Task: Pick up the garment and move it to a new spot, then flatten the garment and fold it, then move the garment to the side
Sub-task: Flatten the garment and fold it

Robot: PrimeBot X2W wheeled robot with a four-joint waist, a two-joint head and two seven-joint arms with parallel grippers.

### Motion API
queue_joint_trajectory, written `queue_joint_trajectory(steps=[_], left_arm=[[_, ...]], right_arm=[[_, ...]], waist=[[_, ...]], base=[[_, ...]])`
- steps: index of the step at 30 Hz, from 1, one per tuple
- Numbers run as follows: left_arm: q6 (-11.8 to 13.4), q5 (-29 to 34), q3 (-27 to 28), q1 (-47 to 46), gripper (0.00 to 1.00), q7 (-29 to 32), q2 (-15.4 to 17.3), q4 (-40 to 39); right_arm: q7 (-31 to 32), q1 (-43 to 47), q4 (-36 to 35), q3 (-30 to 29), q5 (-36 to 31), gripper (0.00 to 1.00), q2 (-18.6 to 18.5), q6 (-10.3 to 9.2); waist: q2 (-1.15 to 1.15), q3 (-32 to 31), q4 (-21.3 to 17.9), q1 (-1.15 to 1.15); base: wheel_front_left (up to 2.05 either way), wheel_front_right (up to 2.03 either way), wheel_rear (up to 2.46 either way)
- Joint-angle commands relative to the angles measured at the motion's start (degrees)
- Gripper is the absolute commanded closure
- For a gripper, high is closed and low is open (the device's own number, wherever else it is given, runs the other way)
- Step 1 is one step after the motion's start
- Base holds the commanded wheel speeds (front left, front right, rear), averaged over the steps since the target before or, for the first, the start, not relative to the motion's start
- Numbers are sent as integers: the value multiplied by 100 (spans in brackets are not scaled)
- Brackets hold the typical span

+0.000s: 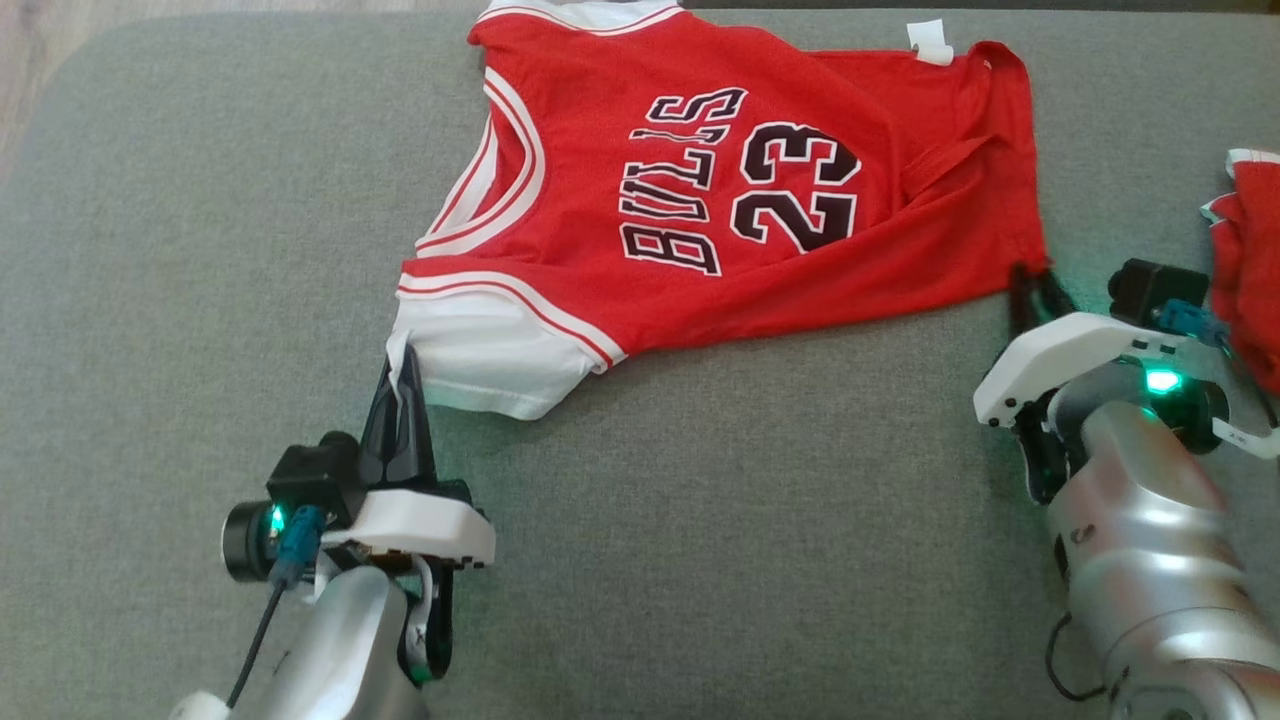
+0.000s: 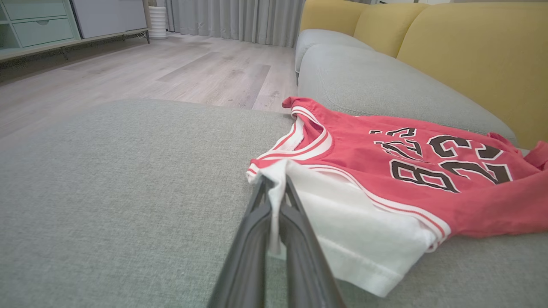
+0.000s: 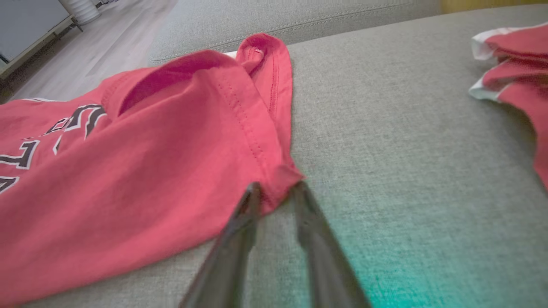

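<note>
the red jersey (image 1: 700, 200) is lying front side up on the grey cushion (image 1: 700, 520), towards 12 o'clock in the head view, mostly spread out but rumpled along the hem side. the left claw (image 1: 400, 360) is clamped tight on the white shoulder corner at about 7 o'clock of the jersey. the right claw (image 1: 1035, 285) sits at the hem corner around 4 o'clock, fingers a bit apart with the corner poking between them, so i'd call that not pinched yet. the jersey looks thin, light and floppy, probably slick mesh, so it'll sag and slide instead of holding shape. the two corners along that near edge seem the right holds for pulling it flat. there's another red garment (image 1: 1250, 270) over at 3 o'clock, best not to snag it.
</note>
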Motion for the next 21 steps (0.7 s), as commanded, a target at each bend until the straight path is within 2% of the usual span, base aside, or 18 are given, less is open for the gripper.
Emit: queue_joint_trajectory(steps=[1, 12, 17, 21], left_arm=[[-5, 51, 131, -178, 100, -62, 39, -142], [13, 47, 238, -66, 100, -62, 37, -102], [25, 51, 423, 39, 100, -62, 51, -269], [-38, -28, 633, 109, 100, -62, 59, -527]], right_arm=[[-85, -192, -91, 112, -64, 100, 28, 37], [-380, -75, -4, 34, -298, 100, 28, 37], [-462, 42, -108, 417, 217, 100, 28, 37], [-475, 200, -420, 1074, 1096, 100, 28, 37]], waist=[[0, -6, -1, 0], [0, -275, -132, 0], [0, -482, -284, 0], [0, -658, -425, 0]], base=[[0, 0, 0], [0, 0, 0], [0, 0, 0], [0, 0, 0]])
